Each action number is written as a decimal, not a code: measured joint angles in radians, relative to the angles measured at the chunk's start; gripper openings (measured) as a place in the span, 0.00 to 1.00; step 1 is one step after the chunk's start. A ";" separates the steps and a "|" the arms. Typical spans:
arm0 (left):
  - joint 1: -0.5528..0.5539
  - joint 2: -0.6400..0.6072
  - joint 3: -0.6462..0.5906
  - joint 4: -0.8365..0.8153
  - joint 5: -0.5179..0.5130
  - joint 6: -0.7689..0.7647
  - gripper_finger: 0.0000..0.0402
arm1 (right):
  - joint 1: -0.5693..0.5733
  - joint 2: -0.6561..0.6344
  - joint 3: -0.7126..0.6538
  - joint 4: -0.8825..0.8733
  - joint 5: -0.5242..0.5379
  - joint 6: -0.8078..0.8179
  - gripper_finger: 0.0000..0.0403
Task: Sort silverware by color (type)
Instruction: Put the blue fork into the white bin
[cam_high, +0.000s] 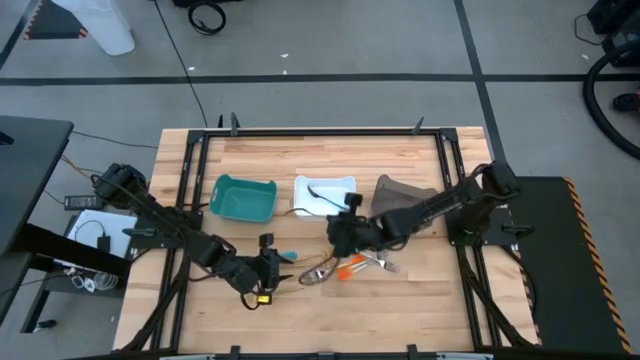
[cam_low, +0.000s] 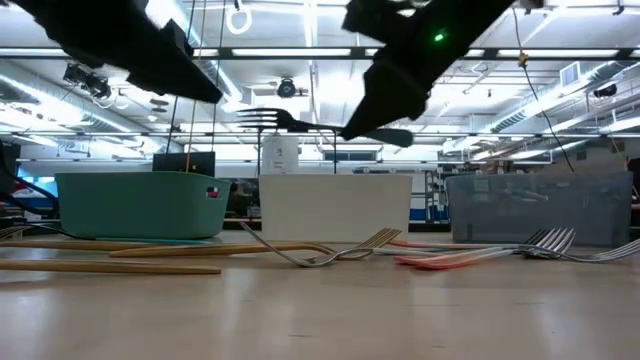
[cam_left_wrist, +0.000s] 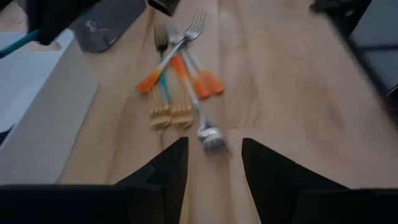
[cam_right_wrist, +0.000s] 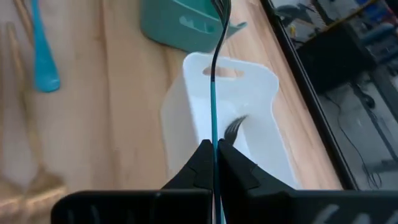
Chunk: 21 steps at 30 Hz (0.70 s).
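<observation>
A loose heap of silverware (cam_high: 345, 266) is seen lying on the table (cam_high: 420, 300), just in front of the white bin (cam_high: 325, 194). It is made up of slim forks: at least three with orange handles (cam_left_wrist: 200, 79), some in gold tan (cam_left_wrist: 170, 116), and plain silver ones (cam_left_wrist: 209, 132), crossed over one another. A blue-handled piece (cam_high: 287, 256) lies apart from the heap, toward the left hand (cam_high: 268, 258), which hangs over the table in front of the teal bin (cam_high: 243, 198) with its fingers spread and nothing between them. Above the front edge of the white bin, the right hand (cam_right_wrist: 214, 154) is closed on a thin fork (cam_low: 285, 120) with a blue-looking handle, its tines pointing out level. What seems to be another fork (cam_right_wrist: 234, 127) lies inside the white bin. Beside that bin, a grey-brown bin (cam_high: 402, 191) is set.
</observation>
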<state>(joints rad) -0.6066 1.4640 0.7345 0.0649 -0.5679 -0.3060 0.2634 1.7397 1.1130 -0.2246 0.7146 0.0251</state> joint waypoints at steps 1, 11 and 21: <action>0.005 0.000 0.000 -0.019 -0.011 0.010 0.40 | -0.020 0.000 0.000 0.018 -0.023 -0.031 0.03; 0.109 -0.127 0.000 -0.245 -0.069 0.092 0.40 | -0.220 0.000 0.000 -0.041 -0.278 -0.074 0.03; 0.116 -0.248 0.000 -0.360 -0.128 0.103 0.40 | -0.262 0.000 0.000 -0.088 -0.300 0.030 0.03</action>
<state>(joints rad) -0.4904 1.2164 0.7345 -0.2947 -0.6956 -0.2032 0.0014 1.7393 1.1130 -0.3127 0.4145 0.0551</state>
